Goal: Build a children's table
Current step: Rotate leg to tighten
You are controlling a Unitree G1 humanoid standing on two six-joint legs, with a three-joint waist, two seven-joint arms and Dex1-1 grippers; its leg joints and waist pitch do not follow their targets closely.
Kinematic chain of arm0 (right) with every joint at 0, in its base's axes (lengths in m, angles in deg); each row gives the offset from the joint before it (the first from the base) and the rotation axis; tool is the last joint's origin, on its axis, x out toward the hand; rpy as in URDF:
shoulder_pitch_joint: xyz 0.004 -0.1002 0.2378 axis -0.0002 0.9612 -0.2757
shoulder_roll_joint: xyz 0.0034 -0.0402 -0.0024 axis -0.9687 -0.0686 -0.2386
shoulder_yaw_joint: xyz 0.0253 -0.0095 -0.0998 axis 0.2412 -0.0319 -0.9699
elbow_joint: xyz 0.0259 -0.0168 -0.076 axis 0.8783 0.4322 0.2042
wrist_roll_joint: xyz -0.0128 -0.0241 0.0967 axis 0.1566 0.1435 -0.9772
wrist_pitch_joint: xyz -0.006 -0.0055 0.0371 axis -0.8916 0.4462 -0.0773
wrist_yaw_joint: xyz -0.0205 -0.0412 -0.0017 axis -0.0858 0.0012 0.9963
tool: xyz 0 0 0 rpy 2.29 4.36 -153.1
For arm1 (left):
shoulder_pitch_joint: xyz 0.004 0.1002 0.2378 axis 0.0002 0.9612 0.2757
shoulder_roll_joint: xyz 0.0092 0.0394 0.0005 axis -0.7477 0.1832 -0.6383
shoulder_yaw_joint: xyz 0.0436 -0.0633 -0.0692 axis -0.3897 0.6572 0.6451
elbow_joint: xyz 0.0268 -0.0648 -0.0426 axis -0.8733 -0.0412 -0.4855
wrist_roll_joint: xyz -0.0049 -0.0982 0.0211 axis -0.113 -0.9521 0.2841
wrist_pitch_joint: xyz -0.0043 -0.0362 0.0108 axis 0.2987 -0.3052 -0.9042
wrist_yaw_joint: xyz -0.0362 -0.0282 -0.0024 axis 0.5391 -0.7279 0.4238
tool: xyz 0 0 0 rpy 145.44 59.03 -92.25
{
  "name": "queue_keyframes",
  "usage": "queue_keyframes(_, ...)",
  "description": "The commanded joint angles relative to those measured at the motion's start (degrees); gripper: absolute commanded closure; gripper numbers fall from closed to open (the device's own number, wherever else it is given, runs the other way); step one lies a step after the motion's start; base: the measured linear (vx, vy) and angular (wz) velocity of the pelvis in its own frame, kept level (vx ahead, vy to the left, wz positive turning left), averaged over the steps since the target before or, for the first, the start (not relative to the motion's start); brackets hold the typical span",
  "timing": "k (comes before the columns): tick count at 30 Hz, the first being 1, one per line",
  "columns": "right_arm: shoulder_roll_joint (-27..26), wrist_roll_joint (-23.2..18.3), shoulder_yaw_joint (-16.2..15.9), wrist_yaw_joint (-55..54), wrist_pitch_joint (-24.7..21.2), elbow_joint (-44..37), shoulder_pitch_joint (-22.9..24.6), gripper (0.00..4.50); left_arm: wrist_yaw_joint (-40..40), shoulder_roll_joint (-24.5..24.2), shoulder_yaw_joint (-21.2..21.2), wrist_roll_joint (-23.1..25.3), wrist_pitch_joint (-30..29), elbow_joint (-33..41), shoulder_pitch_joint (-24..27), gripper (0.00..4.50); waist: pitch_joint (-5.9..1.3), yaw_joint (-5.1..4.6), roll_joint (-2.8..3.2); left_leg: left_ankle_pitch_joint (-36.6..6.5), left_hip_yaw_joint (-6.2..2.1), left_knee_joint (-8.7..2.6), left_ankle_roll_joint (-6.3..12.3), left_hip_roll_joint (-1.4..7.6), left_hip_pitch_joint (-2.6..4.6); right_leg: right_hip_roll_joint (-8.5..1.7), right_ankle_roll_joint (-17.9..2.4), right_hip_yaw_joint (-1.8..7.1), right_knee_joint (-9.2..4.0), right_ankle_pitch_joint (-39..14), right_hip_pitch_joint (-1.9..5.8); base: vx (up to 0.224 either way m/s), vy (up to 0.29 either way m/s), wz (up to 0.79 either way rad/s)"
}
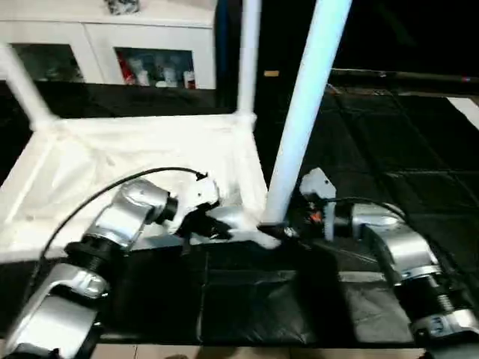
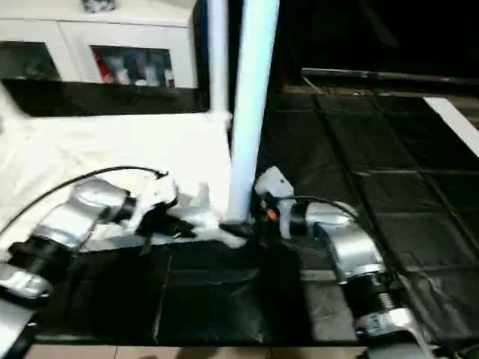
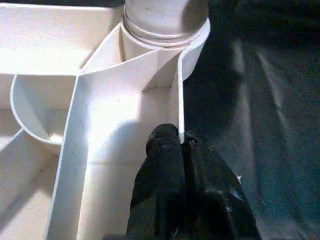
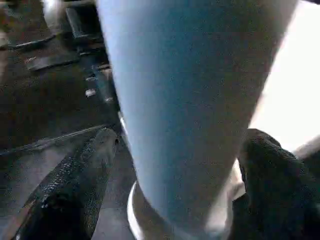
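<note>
Left eye view: unmarked tabletop [image 1: 112,161]

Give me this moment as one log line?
left pincer: shut on tabletop rib | right pincer: open around near-corner leg | three legs standing

The two head views look forward and down over the silver forearms, sharing the upturned tabletop [image 1: 112,164] and the near corner's upright leg [image 1: 299,120]. The left wrist camera sits close above that corner's ribs, looking along its end effector [image 3: 182,142]. The right wrist camera is pressed near the same leg's base.
</note>
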Motion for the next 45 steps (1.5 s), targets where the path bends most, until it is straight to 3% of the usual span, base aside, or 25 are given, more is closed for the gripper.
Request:
queue_keyframes(1,1.1,-1.5,-0.5,4.2,-0.1,-1.0,0.5,0.8,4.8,-0.4,-2.1,-0.5,1.4,2.7,0.5,4.5,-3.61,0.07,0.05,-6.4,1.2,-3.59,4.65,0.58,0.17,-2.08,-16.9,0.99,-2.67,0.2,3.68,0.0,0.0,0.0)
queue_keyframes(6,2.3,-1.9,-1.3,7.7,0.1,0.1,0.0,1.22,7.4,-1.6,-2.9,-1.1,1.0,5.6,1.9,4.5,-3.5,0.31,-0.19,-8.3,1.2,-3.81,3.21,0.69,0.29,-2.22,-16.2,1.0,-2.92,-4.1,3.48,0.0,0.0,0.0)
queue_keyframes(13,2.1,-2.5,-2.5,9.6,-0.3,-0.2,0.3,1.72,7.2,-1.5,-3.2,-1.1,1.3,6.2,2.1,4.5,-3.62,0.37,-0.45,-6.6,1.18,-3.67,3.25,0.47,0.13,-2.14,-15.6,0.99,-2.78,-3.4,3.51,0.0,0.0,0.0)
queue_keyframes(14,2.0,-2.5,-2.7,9.8,-0.4,-0.3,0.4,1.97,7.1,-1.5,-3.2,-1.1,1.3,6.2,2.1,4.5,-3.67,0.41,-0.48,-6.5,1.21,-3.59,3.39,0.43,0.14,-2.13,-15.7,1.0,-2.74,-3.1,3.54,0.0,0.0,0.0)
queue_keyframes(22,1.6,-3.8,-2.8,10.1,-2.9,-0.8,0.8,2.42,4.3,-0.8,-2.3,-1.0,-0.5,5.7,2.1,4.5,-3.7,0.68,-0.51,-5.8,1.23,-3.53,3.52,0.44,0.2,-2.12,-15.7,0.98,-2.65,-2.9,3.5,0.0,0.0,0.0)
queue_keyframes(24,1.2,-4.0,-2.5,9.0,-3.7,-0.8,1.1,2.46,3.0,-0.3,-1.9,-0.9,-1.5,5.2,2.0,4.5,-3.66,0.62,-0.78,-5.7,1.26,-3.53,3.55,0.42,0.12,-2.07,-15.7,0.99,-2.66,-2.8,3.54,0.0,0.0,0.0)
queue_keyframes(26,0.5,-3.9,-2.1,7.1,-4.6,-0.9,1.4,2.46,1.2,0.4,-1.5,-0.7,-2.4,4.6,1.8,4.5,-3.51,0.7,-0.79,-6.7,1.24,-3.64,3.21,0.42,0.14,-2.18,-15.3,1.04,-2.9,-5.0,3.42,0.0,0.0,0.0)
queue_keyframes(27,-1.1,-2.6,-1.3,2.2,-5.0,-0.7,1.8,2.46,-2.3,2.2,-0.6,-0.7,-4.7,4.0,1.4,4.5,-3.3,0.63,-1.21,-8.7,1.25,-3.82,2.53,0.41,0.25,-2.23,-14.3,1.11,-3.38,-8.6,3.23,0.0,0.0,0.0)
queue_keyframes(30,-3.1,-1.0,-0.5,-4.0,-5.7,-0.4,2.0,2.47,-6.4,4.5,0.7,-1.1,-7.5,3.7,0.9,4.5,-3.02,0.36,-1.01,-11.8,0.9,-4.31,0.48,0.36,0.42,-2.49,-12.2,1.17,-4.01,-16.0,3.16,0.0,0.0,0.0)
queue_keyframes(31,-4.8,-0.2,0.1,-8.0,-6.7,-0.3,1.9,2.47,-8.9,6.4,1.6,-1.6,-9.2,3.4,0.5,4.5,-2.84,-0.13,-1.0,-13.5,0.79,-4.6,-0.33,0.34,0.39,-2.37,-10.4,1.17,-4.42,-20.0,2.98,0.0,0.0,0.0)
queue_keyframes(32,-6.2,0.5,0.3,-11.2,-7.6,-0.3,1.8,2.48,-11.0,8.0,2.2,-1.9,-10.4,3.1,0.2,4.5,-2.81,-0.23,-0.72,-13.9,0.76,-4.6,-0.6,0.27,0.52,-2.35,-10.1,1.19,-4.57,-20.8,2.83,0.0,0.0,0.0)
queue_keyframes(33,-6.2,0.5,0.3,-11.2,-7.6,-0.3,1.8,2.49,-11.0,8.0,2.2,-1.9,-10.4,3.1,0.2,4.5,-2.95,-0.52,-1.1,-14.0,0.58,-4.62,-0.74,0.16,0.34,-2.38,-9.4,1.14,-4.65,-21.7,3.11,0.0,0.0,0.0)
queue_keyframes(34,-7.5,0.9,0.6,-13.6,-8.4,-0.3,1.5,2.5,-12.2,9.0,2.6,-2.1,-11.0,2.9,-0.1,4.5,-3.07,-0.56,-1.09,-13.6,0.49,-4.68,-0.71,0.19,0.21,-2.42,-9.3,1.11,-4.55,-21.1,3.27,0.0,0.0,0.0)
queue_keyframes(35,-10.0,1.9,0.9,-18.2,-9.7,0.1,0.9,2.5,-15.8,11.6,3.3,-2.2,-12.4,1.9,-0.8,4.5,-3.08,-0.86,-0.71,-12.6,0.55,-4.65,-0.62,0.14,0.09,-2.31,-9.5,1.23,-4.45,-19.0,3.17,0.0,0.0,0.0)
queue_keyframes(36,-12.1,2.8,1.0,-21.9,-10.4,0.6,0.1,2.5,-19.6,14.4,4.0,-2.1,-13.7,0.7,-1.6,4.5,-3.02,-1.17,-0.83,-12.5,0.8,-4.52,-0.65,0.02,0.18,-2.06,-9.8,1.26,-4.54,-17.9,2.95,0.0,0.0,0.0)
queue_keyframes(37,-12.1,2.8,1.0,-21.9,-10.4,0.6,0.1,2.51,-19.6,14.4,4.0,-2.1,-13.7,0.7,-1.6,4.5,-3.19,-1.37,-1.06,-12.2,0.74,-4.39,-0.9,-0.1,0.28,-2.08,-10.2,1.19,-4.52,-17.4,3.04,0.0,0.0,0.0)
queue_keyframes(39,-14.8,4.0,1.4,-27.3,-11.5,1.7,-1.1,2.51,-24.9,17.7,5.0,-1.8,-14.5,-1.0,-2.7,4.5,-3.27,-1.51,-0.35,-11.6,0.66,-4.33,-0.79,-0.18,0.27,-2.03,-10.4,1.16,-4.53,-16.0,3.25,0.0,0.0,0.0)
queue_keyframes(41,-15.4,4.3,1.6,-28.7,-11.8,2.0,-1.5,2.54,-26.1,18.4,5.3,-1.7,-14.6,-1.5,-3.0,4.5,-3.38,-1.62,-0.63,-10.6,0.72,-4.23,-0.18,-0.24,0.08,-2.0,-10.8,1.19,-4.47,-13.9,3.45,0.0,0.0,0.0)
queue_keyframes(44,-17.6,5.2,1.3,-31.9,-11.4,3.3,-2.9,2.54,-30.2,20.9,6.7,-1.5,-14.7,-2.8,-4.2,4.5,-3.5,-1.77,-0.29,-9.4,0.81,-4.1,0.03,-0.32,0.1,-1.81,-11.6,1.14,-4.21,-10.5,3.46,0.0,0.0,0.0)
queue_keyframes(45,-17.7,5.3,1.1,-31.7,-11.2,3.3,-3.0,1.86,-30.4,21.1,6.8,-1.5,-14.8,-2.8,-4.3,4.5,-3.58,-1.67,-0.39,-9.2,0.83,-4.06,0.35,-0.29,0.13,-1.86,-11.8,1.15,-4.19,-9.9,3.62,0.0,0.0,0.0)
